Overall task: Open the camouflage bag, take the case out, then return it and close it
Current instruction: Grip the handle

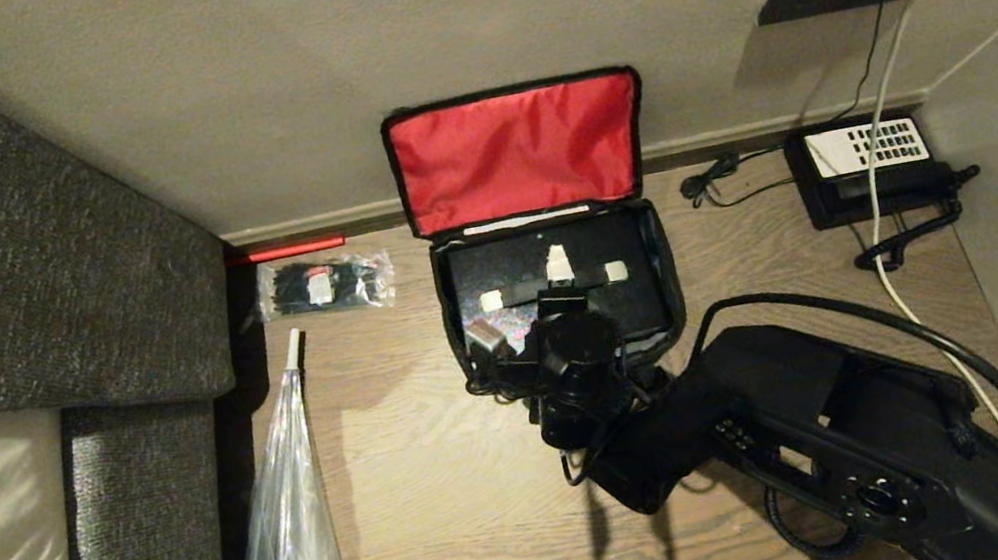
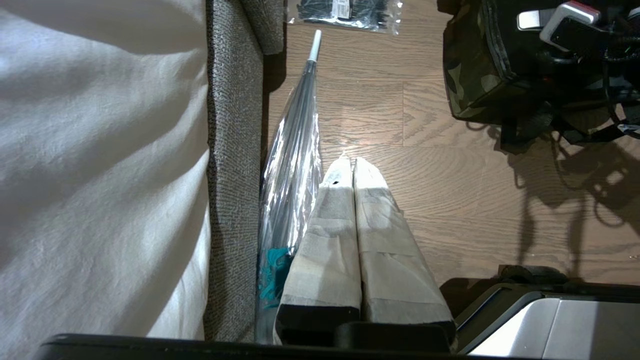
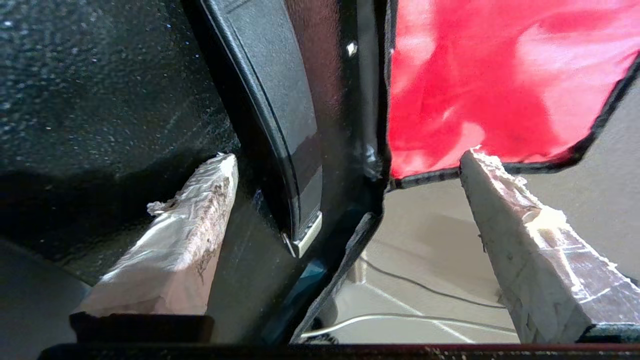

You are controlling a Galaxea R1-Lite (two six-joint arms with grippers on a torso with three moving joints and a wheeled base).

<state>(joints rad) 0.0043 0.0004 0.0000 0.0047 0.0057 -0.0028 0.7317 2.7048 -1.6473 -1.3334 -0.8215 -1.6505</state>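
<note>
Taped right claw (image 3: 350, 165) — glossy black case (image 1: 553, 296)

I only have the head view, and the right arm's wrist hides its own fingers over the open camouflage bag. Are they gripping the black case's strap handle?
Observer: No. The right wrist view shows the right gripper with its jaws wide apart, closed on nothing. The black strap handle of the flat black hard case shows between its fingers.
Operator: Where is the left gripper?
Observer: The left gripper is shut, above the wooden floor, next to a folded clear plastic umbrella.
Operator: Any look at the bag's outside?
Observer: Yes, in the left wrist view. The side wall of the green-and-black camouflage fabric bag stands upright on the floor.
</note>
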